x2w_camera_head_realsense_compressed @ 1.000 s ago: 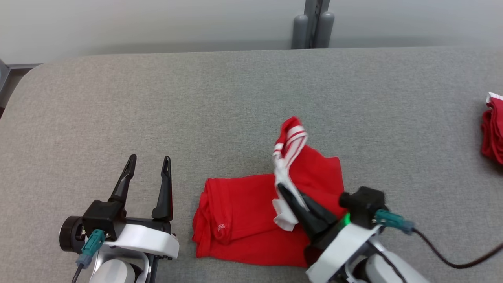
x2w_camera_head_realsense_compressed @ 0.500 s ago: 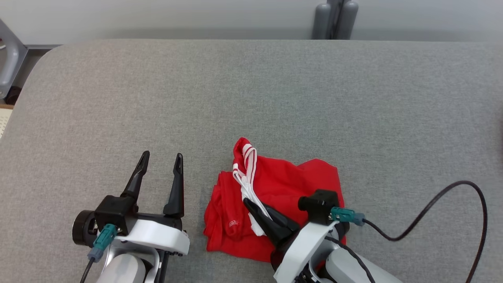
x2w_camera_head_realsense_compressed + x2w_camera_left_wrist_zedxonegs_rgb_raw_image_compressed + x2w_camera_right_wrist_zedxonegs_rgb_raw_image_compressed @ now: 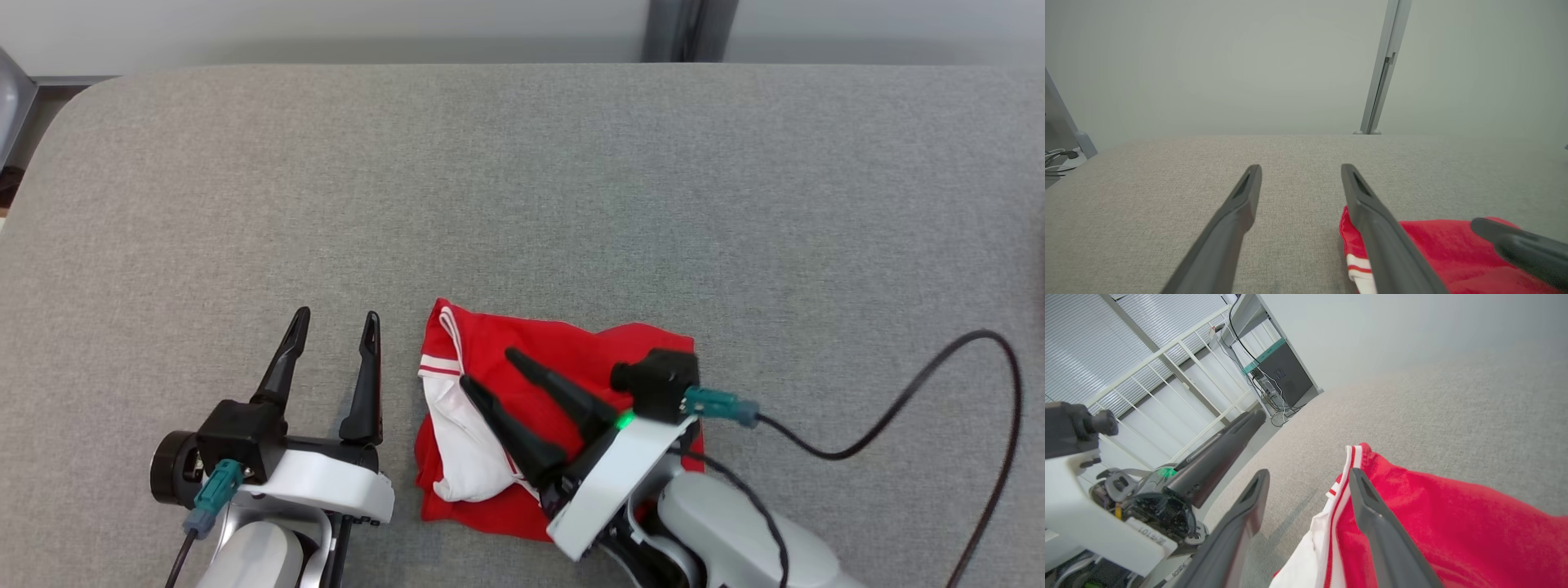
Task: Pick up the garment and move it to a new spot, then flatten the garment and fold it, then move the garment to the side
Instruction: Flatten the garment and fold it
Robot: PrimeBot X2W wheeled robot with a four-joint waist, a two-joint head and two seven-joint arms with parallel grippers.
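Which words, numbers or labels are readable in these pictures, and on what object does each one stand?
Small dark print on the white wrist housing of the left tool: seems to end "101", rest unreadable.
Another print below it: too blurred.
Red and white fabric garment: no text visible.

Soft cloth garment (image 3: 571, 347), matt woven table (image 3: 522, 204)

Wide-spread left end effector (image 3: 1301, 169) above grey desk (image 3: 1167, 183). Red garment (image 3: 1437, 249), white-striped hem, just beside its right-hand finger. Both right end effector fingers (image 3: 1515, 243) over garment.
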